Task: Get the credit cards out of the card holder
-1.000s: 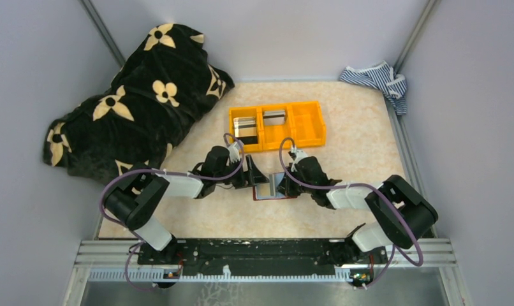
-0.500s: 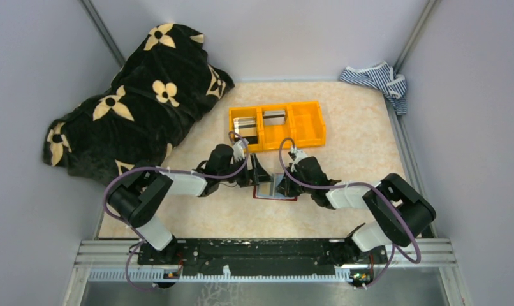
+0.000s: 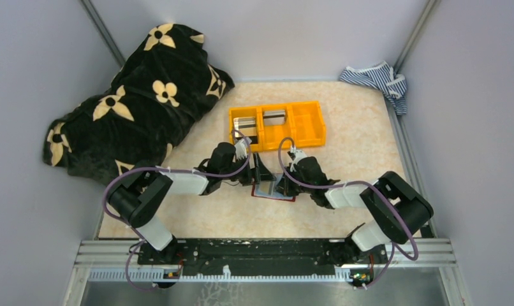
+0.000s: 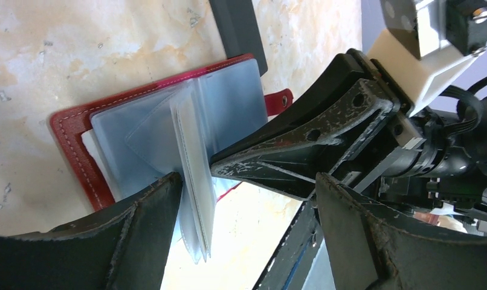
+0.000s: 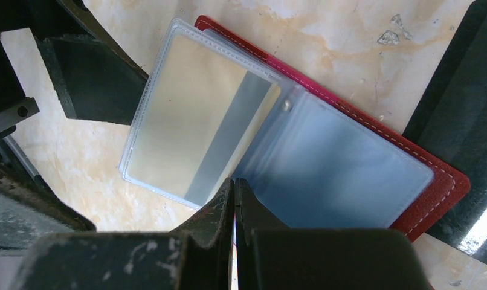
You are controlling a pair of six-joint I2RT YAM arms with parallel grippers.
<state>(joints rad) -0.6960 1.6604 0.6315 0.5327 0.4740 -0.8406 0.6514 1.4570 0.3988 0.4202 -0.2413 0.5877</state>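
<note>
The dark red card holder (image 3: 273, 191) lies open on the table between both grippers, its light blue pockets (image 4: 223, 103) facing up. A clear sleeve stands up from it with a pale beige credit card (image 5: 190, 136) inside, grey stripe showing. My left gripper (image 4: 253, 226) is open, and its left finger (image 4: 138, 235) touches the raised sleeves. My right gripper (image 5: 235, 190) is shut with nothing between its jaws, its tips pressing down on the blue pockets (image 5: 338, 175). Several more credit cards (image 3: 245, 127) lie in the orange bin.
The orange three-compartment bin (image 3: 307, 123) stands just behind the card holder. A black blanket with beige flowers (image 3: 133, 102) is heaped at the back left. A striped cloth (image 3: 377, 78) sits in the back right corner. Grey walls close in both sides.
My left gripper has moved right, up against the card holder's raised sleeves. The right gripper has barely moved on the card holder and stays shut.
</note>
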